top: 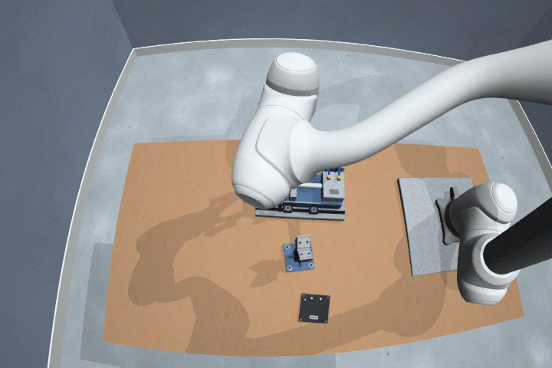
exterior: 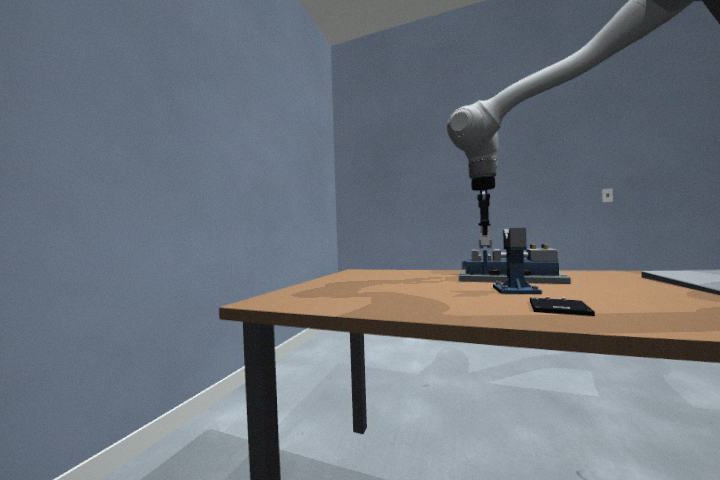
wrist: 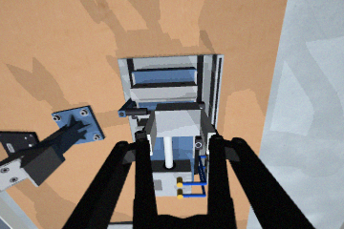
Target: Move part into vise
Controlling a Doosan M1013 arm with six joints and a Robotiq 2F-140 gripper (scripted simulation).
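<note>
My gripper (wrist: pixel 178 117) points straight down and is shut on the part (wrist: pixel 176 123), a light grey block held between the two black fingers. In the side view the gripper (exterior: pixel 484 232) holds the part (exterior: pixel 481 246) a little above the vise (exterior: pixel 514 264). In the wrist view the vise (wrist: pixel 172 95) lies directly below, with its blue bed, open jaws and the short dark work stop rod (wrist: pixel 132 113) at the left. The white cylinder rod (wrist: pixel 168 152) shows under the part. In the overhead view my arm hides most of the vise (top: pixel 316 195). I cannot see the slot side.
The V-block (top: pixel 303 252) on its blue base stands in front of the vise. The black infeed plate (top: pixel 314 308) lies nearer the front edge, with nothing on it. A grey slab (top: pixel 428 223) under the robot base is at the right.
</note>
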